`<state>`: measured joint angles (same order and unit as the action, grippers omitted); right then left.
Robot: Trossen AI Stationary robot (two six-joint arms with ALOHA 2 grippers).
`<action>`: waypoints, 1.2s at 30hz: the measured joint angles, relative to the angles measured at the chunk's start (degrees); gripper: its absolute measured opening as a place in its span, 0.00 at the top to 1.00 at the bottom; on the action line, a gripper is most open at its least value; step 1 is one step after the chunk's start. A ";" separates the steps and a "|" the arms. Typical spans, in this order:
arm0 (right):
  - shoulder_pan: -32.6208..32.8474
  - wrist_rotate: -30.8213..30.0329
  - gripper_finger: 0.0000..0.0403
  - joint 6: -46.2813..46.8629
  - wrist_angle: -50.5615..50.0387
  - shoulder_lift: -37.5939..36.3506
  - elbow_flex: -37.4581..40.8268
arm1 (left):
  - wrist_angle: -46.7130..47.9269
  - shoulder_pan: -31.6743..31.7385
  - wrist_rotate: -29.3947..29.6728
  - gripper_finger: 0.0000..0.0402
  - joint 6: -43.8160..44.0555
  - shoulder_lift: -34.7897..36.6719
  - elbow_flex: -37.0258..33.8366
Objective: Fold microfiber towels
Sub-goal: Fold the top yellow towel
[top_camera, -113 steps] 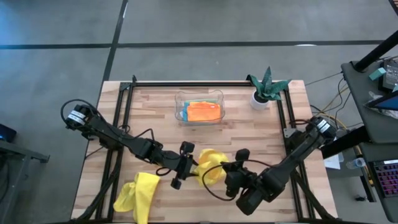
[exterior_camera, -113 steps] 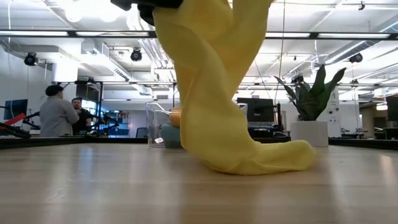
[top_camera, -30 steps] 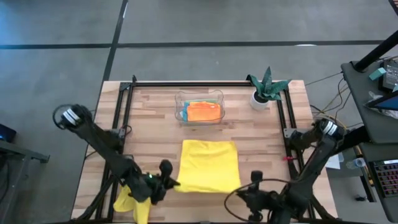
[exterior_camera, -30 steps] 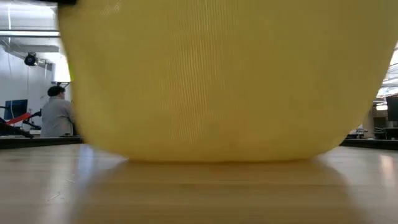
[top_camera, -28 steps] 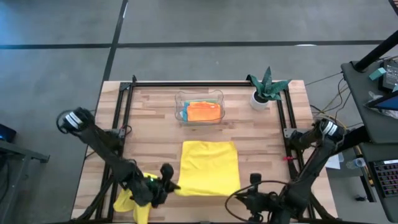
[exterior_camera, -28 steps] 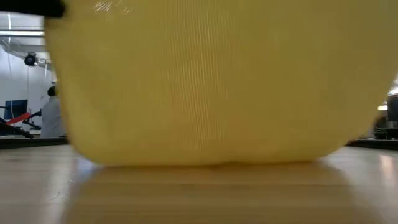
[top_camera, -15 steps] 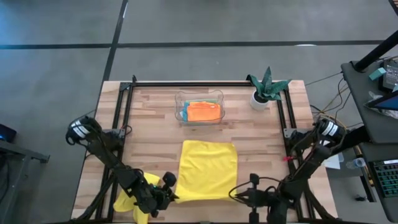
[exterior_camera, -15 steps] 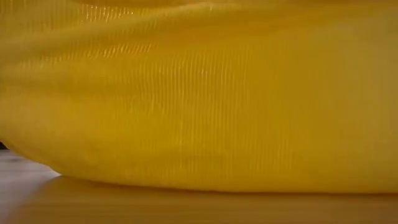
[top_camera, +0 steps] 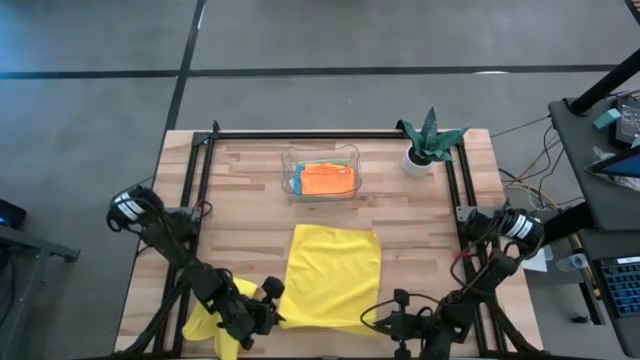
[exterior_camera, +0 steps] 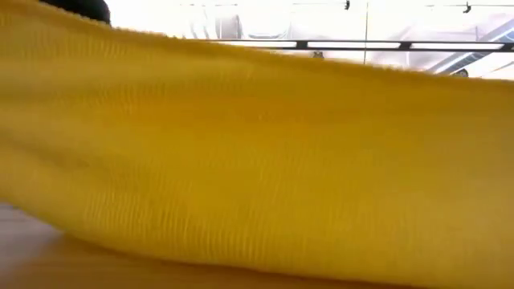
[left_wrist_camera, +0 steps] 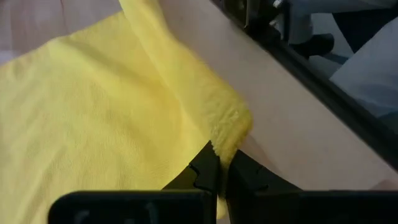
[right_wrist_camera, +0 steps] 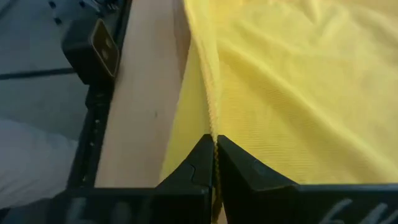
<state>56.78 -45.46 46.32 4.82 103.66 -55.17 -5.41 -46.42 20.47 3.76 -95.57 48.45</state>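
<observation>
At near table edge — left gripper [left_wrist_camera: 219, 167] | right gripper [right_wrist_camera: 214, 148] | both clamped on spread yellow towel [top_camera: 333, 276] corners

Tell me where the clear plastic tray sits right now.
In the high view the clear plastic tray sits at the table's far middle, left of the potted plant, beyond the spread yellow towel.

Yellow towel [exterior_camera: 265, 177] fills the view, wooden tabletop [exterior_camera: 32, 257] beneath
</observation>
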 joint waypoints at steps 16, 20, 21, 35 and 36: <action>-7.44 -9.04 0.98 9.72 -33.94 -5.71 -2.72 | -0.44 15.21 -7.40 1.00 -0.04 11.20 -9.56; -10.81 -8.79 0.98 9.33 -36.03 -5.71 -2.66 | -4.33 19.77 -8.46 1.00 -0.03 14.29 -14.10; -11.61 -8.89 0.98 9.06 -36.23 -5.71 -2.63 | -5.64 20.88 -9.39 1.00 -0.06 14.79 -15.15; -18.76 -9.99 0.98 14.83 -44.87 -5.73 -1.90 | -11.10 32.77 -11.61 1.00 -4.15 15.06 -18.81; -19.05 -10.00 0.98 16.20 -45.72 -5.73 -1.52 | -11.13 33.54 -11.64 1.00 -4.09 14.98 -19.18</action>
<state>37.73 -55.47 62.52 -40.91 97.93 -56.69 -16.54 -12.88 8.84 -0.32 -80.59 29.27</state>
